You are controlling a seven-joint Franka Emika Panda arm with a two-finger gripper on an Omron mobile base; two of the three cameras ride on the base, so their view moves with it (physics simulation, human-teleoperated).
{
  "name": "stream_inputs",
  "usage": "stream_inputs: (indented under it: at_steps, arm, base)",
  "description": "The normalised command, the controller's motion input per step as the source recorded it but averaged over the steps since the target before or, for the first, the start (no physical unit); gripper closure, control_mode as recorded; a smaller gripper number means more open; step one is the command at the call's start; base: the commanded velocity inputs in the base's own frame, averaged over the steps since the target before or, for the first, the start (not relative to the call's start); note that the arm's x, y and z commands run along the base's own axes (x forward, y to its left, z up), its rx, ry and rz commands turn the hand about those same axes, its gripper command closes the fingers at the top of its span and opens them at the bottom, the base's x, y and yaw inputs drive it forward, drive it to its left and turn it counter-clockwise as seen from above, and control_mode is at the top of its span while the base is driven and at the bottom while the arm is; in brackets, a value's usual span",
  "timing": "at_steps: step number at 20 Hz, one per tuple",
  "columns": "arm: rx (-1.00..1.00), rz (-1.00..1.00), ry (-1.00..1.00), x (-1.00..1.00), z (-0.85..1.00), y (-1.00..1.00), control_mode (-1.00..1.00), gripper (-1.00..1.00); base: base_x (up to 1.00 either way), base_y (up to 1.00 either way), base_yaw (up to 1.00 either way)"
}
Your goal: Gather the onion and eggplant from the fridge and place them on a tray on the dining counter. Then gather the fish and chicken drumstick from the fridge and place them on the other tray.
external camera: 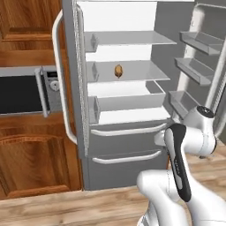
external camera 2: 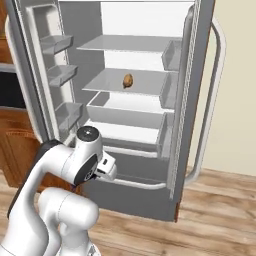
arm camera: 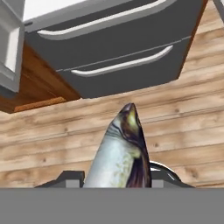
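Hand (arm camera: 117, 186) pinching the fish (arm camera: 119, 153), seen in the hand view: the silvery body with its dark back rises between the finger tips and points toward the wood floor (arm camera: 183, 131), with the fridge's (arm camera: 131, 65) two grey lower drawers above.

From the left base view, the arm is folded low in front of the open fridge (external camera: 123, 88), wrist turned down and away, so the hand itself is hidden behind the forearm. A brown drumstick (external camera: 118, 71) lies alone on the middle shelf (external camera: 137, 73); the other shelves look bare. A microwave (external camera: 26, 92) sits among wooden cabinets on the left.

From the right base view, the same drumstick (external camera 2: 128, 80) sits well apart from the arm, which hangs below the shelves beside the lower drawers.

By my judgement the onion and eggplant part is over and the second half is in hand: fish out of the fridge, drumstick yet to fetch. Next the base should back off and drive to the dining desk, keeping the grip firm, since the fish is long and could swing or slip, then set it on the second tray.
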Motion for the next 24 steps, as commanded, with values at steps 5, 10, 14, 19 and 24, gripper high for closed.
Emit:
stream_inputs:
  at_steps: [5, 10, 14, 19, 24]
  arm:
    - [0.00, 0.00, 0.00, 0.00, 0.00, 0.00, 1.00, 1.00]
    - [0.00, 0.00, 0.00, 0.00, 0.00, 0.00, 1.00, 1.00]
    - [0.00, 0.00, 0.00, 0.00, 0.00, 0.00, 1.00, 1.00]
    - [0.00, 0.00, 0.00, 0.00, 0.00, 0.00, 1.00, 1.00]
    - [0.00, 0.00, 0.00, 0.00, 0.00, 0.00, 1.00, 1.00]
  base:
    - [-0.13, 0.00, -0.43]
    - [-0.08, 0.00, -0.47]
    - [-0.08, 0.00, -0.51]
    - [-0.06, -0.01, -0.53]
    - [-0.02, -0.04, -0.56]
